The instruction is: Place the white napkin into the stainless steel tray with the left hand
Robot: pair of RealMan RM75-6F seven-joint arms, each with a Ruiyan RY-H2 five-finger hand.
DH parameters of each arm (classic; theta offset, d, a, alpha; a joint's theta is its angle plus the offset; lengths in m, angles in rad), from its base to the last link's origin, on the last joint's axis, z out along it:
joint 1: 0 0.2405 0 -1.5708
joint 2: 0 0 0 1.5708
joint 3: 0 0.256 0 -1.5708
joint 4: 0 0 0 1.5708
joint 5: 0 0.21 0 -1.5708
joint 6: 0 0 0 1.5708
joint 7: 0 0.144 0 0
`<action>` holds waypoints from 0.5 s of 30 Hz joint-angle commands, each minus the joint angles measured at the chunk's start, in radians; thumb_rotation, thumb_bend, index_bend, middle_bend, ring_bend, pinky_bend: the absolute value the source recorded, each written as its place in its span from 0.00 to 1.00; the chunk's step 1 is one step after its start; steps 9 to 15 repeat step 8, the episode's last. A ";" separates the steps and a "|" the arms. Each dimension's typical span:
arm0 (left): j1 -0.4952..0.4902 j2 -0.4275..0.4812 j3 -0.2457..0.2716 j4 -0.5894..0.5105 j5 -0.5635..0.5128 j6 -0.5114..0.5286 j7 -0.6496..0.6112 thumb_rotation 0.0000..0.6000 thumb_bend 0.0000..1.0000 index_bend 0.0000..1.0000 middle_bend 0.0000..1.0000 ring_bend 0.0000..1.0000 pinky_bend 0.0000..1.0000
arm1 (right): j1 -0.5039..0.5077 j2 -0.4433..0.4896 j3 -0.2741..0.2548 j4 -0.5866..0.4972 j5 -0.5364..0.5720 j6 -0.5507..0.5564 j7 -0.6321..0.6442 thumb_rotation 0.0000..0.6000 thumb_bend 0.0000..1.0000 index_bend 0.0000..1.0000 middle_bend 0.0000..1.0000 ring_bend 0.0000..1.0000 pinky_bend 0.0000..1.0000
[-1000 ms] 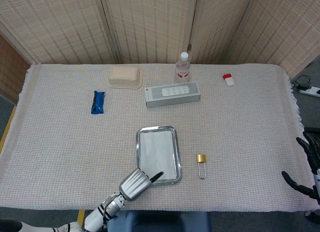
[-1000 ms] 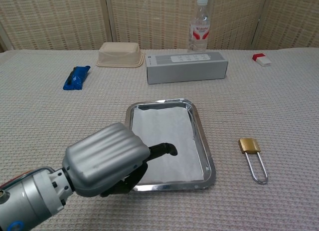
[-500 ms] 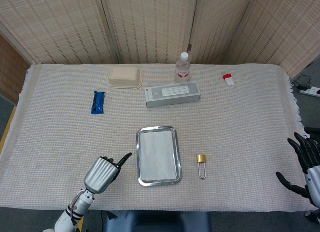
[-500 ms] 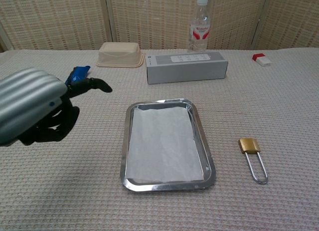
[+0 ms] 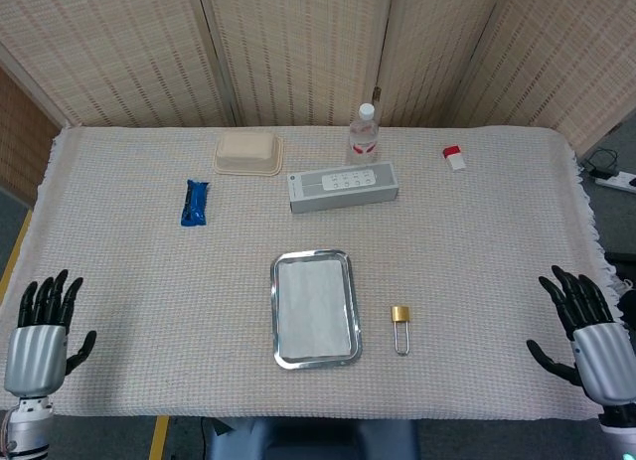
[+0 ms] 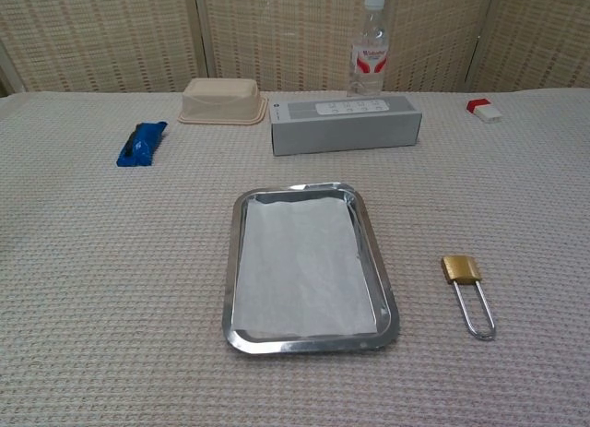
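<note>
The white napkin lies flat inside the stainless steel tray near the table's front middle. My left hand hangs at the front left corner of the table, far from the tray, fingers spread and holding nothing. My right hand is at the front right edge, also spread and empty. Neither hand shows in the chest view.
A brass padlock lies just right of the tray. Further back are a grey box, a water bottle, a beige container, a blue packet and a small red-and-white item.
My left hand has drawn back from the tray's front left corner to the table's front left edge and spread open. The right hand has come down slightly. The napkin stays in the tray.
</note>
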 commanded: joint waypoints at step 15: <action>0.053 0.088 -0.008 -0.067 -0.035 -0.058 -0.042 1.00 0.34 0.05 0.00 0.00 0.00 | 0.022 -0.053 0.003 0.008 0.033 -0.059 -0.098 1.00 0.32 0.00 0.00 0.00 0.00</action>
